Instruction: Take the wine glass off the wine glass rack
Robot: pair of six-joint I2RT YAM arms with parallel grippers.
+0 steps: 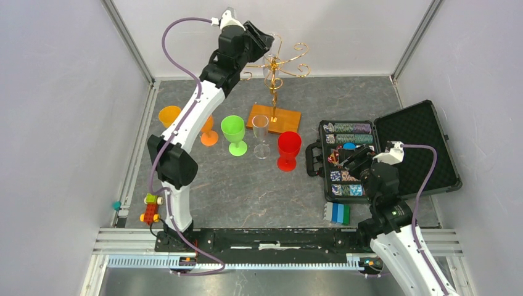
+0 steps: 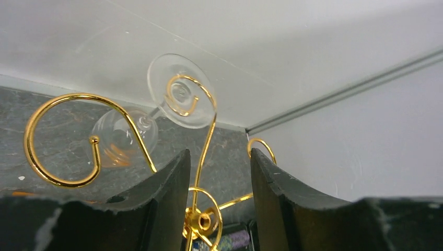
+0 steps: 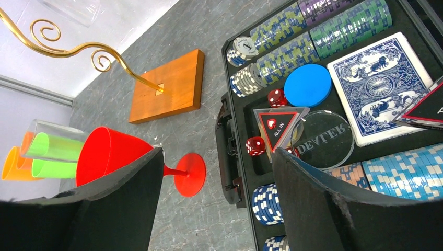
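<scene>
The wine glass rack (image 1: 275, 64) is a thin gold stand with scroll arms on an orange-brown base (image 1: 274, 118) at the back middle. A clear wine glass (image 1: 272, 73) hangs upside down from one scroll arm. In the left wrist view its foot (image 2: 180, 97) rests in a gold curl and its bowl (image 2: 123, 137) hangs below. My left gripper (image 1: 262, 38) is high at the rack's top, open and empty (image 2: 219, 156), with a gold arm of the rack (image 2: 206, 151) between its fingers and the glass beyond the tips. My right gripper (image 1: 348, 161) is open and empty (image 3: 217, 157) over the case's left edge.
A clear glass (image 1: 261, 135), a green glass (image 1: 234, 133), a red glass (image 1: 288, 150) and two orange glasses (image 1: 208, 132) stand in front of the rack. An open black poker case (image 1: 354, 157) lies at right. Toy bricks (image 1: 150, 208) sit near the left arm's base.
</scene>
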